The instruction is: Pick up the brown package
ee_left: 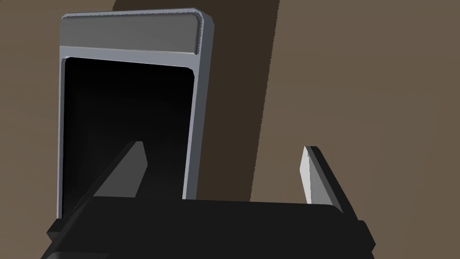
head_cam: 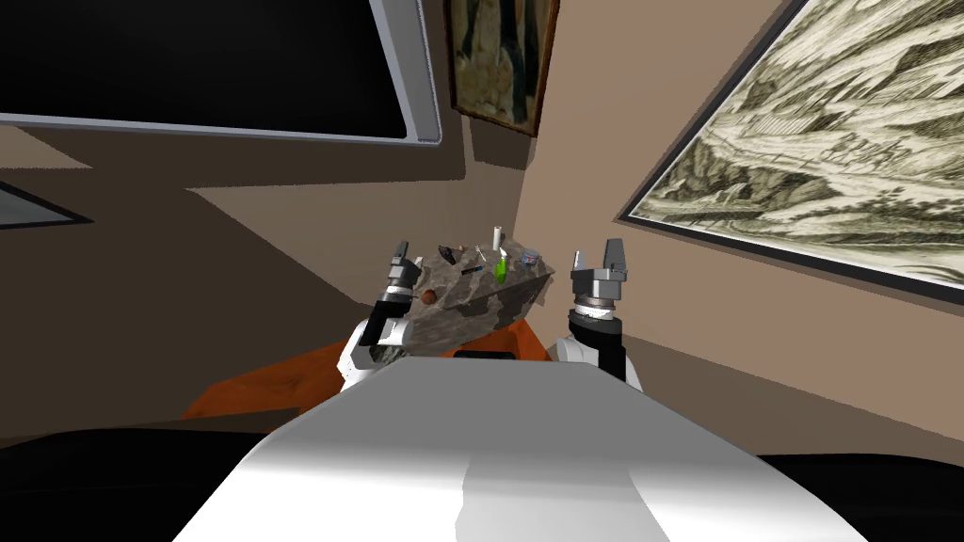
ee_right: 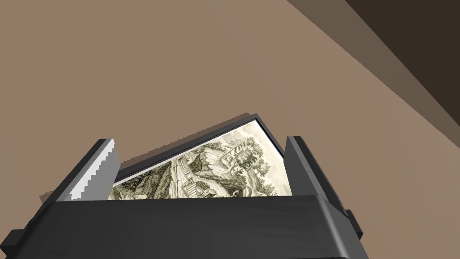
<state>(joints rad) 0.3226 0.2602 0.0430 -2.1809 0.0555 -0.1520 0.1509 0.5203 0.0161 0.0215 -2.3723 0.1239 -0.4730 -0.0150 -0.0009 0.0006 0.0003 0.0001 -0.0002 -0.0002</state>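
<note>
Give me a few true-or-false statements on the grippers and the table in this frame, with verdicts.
1. The left gripper and the right gripper are both open. True.
2. The right gripper holds the package. False: it is empty; the package lies on the table, close to the left gripper.
3. A green bottle stands on the table. True.
4. The green bottle is clamped in the left gripper. False: it stands toward the table's far side, apart from both grippers.
</note>
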